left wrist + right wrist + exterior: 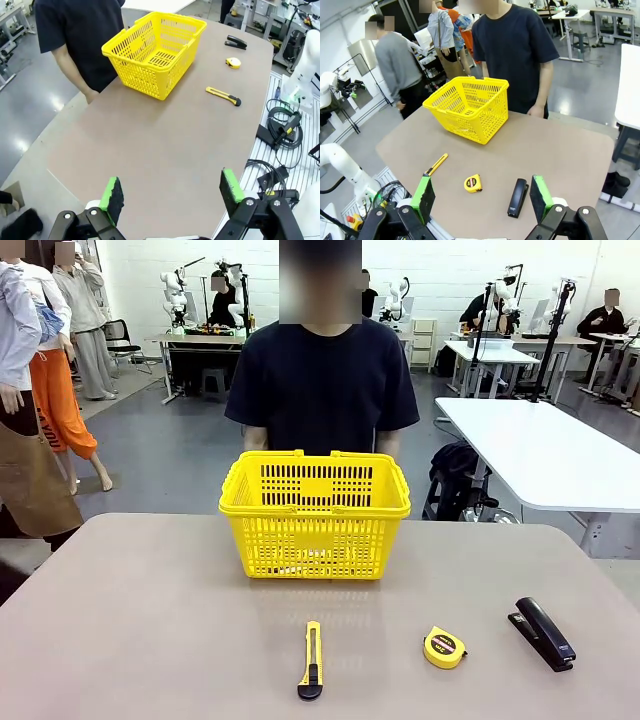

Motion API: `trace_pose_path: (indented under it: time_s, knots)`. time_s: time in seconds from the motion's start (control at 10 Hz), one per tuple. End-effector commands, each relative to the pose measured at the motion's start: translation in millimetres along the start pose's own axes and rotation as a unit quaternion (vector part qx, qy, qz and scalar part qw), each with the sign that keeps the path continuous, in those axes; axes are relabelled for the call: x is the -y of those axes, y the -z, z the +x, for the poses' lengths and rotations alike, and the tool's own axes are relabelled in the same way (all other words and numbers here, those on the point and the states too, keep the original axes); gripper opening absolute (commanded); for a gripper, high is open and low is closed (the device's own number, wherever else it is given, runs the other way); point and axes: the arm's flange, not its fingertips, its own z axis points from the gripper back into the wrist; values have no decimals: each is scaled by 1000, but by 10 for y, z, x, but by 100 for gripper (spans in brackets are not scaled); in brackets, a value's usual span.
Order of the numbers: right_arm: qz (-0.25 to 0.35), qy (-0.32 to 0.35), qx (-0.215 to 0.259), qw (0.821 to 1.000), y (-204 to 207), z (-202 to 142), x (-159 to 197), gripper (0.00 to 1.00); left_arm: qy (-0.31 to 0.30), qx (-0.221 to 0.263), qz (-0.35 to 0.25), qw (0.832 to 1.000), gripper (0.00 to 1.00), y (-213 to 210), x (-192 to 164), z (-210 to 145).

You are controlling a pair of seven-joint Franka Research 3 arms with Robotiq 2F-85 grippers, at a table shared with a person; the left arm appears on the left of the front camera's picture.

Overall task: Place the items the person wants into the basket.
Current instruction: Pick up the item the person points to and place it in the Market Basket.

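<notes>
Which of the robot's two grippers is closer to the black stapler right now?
Right. The right gripper hovers high above the table, nearer the stapler; the left gripper sits far across the table from it.

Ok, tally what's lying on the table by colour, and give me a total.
Yellow: 3 (basket, utility knife, tape measure)
Black: 1 (stapler)
Total: 4

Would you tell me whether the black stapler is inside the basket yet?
Out: the stapler lies on the tabletop beside the tape measure, apart from the yellow basket.
</notes>
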Motion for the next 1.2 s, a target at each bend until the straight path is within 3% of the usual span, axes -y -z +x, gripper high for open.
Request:
trace_pose_path:
  time_s: [0.0, 1.1]
  knots:
    - [8, -4, 8, 1000, 25, 9, 4, 100, -12, -13, 16, 1000, 100, 28, 93, -36]
    - [8, -4, 8, 1000, 25, 9, 4, 100, 1, -2, 4, 1000, 100, -11, 29, -2]
